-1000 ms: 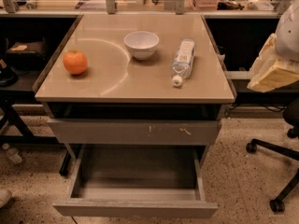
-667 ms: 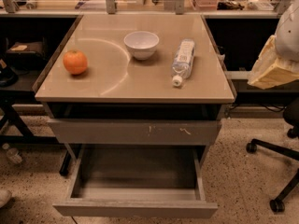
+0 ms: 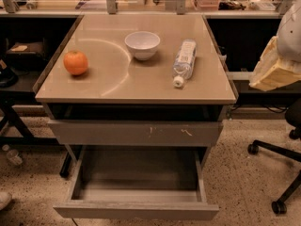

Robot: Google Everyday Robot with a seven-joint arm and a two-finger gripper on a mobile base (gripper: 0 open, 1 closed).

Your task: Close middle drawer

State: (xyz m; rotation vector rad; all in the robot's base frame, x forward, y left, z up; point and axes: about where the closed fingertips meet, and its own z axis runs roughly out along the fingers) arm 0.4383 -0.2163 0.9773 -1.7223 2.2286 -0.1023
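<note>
The gripper is at the right edge of the view, and its state cannot be told. The middle drawer [image 3: 136, 211] is pulled out low in front, grey inside showing, under a scratched drawer front [image 3: 136, 133]. The table [image 3: 141, 86] holds 1 orange [image 3: 75, 62], 1 white bowl [image 3: 142, 44] and 1 bottle [image 3: 184, 61] on its side.

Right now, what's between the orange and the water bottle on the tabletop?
In the camera view, a white bowl sits between the orange and the water bottle, set slightly farther back. The gripper is in view at the right edge.
</note>
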